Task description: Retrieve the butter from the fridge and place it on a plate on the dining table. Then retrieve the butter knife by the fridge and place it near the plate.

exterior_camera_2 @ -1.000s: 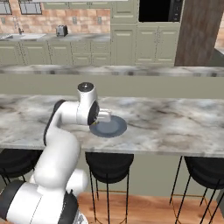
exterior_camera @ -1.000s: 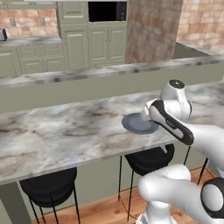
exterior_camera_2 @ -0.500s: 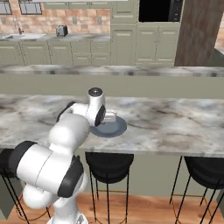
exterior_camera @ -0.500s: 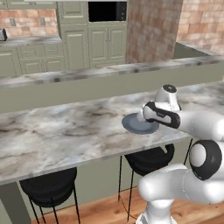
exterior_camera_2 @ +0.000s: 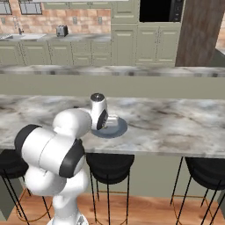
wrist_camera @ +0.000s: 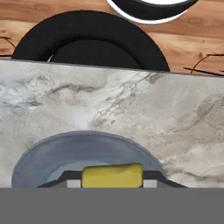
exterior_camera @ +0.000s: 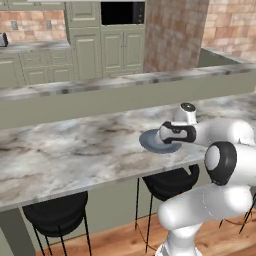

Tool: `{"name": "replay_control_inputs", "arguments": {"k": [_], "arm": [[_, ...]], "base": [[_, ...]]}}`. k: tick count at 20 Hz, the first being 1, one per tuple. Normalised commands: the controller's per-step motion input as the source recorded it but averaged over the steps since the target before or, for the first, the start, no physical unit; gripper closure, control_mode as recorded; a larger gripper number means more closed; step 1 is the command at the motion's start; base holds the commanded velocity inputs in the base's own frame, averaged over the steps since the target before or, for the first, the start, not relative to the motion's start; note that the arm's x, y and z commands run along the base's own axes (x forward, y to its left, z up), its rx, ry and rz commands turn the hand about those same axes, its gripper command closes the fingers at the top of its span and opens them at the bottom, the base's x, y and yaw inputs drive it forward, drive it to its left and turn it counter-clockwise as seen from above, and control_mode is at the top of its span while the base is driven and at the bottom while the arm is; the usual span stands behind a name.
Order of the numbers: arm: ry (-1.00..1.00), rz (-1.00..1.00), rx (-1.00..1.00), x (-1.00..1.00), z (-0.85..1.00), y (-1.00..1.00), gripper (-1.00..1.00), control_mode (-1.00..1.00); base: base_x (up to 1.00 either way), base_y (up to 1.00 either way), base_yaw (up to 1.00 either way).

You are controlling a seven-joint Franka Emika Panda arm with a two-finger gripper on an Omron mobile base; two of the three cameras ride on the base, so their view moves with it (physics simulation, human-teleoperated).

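Lowered over the plate [wrist_camera: 52, 157], the claw [wrist_camera: 112, 183] stays clamped on the butter [wrist_camera: 112, 175].

Background: sage-green cabinets [exterior_camera_2: 79, 52] are lining the far wall beneath a brick backsplash [exterior_camera_2: 83, 24]; a toaster [exterior_camera_2: 62, 30] is sitting on the rear counter [exterior_camera_2: 30, 37]. Black stools [exterior_camera: 55, 216] are standing on a wooden floor [exterior_camera_2: 145, 211]. A built-in microwave [exterior_camera: 122, 12] is showing dark.
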Motion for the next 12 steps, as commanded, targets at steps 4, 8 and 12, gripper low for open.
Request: {"name": "replay_control_inputs", "arguments": {"k": [4, 8, 12], "arm": [[0.02, 0.0, -0.03, 0.31, -0.2, 0.0, 1.0, -1.0], [0.0, 0.0, -0.02, 0.39, -0.11, 0.0, 1.0, -1.0], [0.0, 0.0, -0.03, 0.34, -0.22, 0.01, 1.0, -1.0]], "base": [[0.0, 0.0, 0.0], [0.0, 0.0, 0.0], [0.0, 0.0, 0.0]]}}
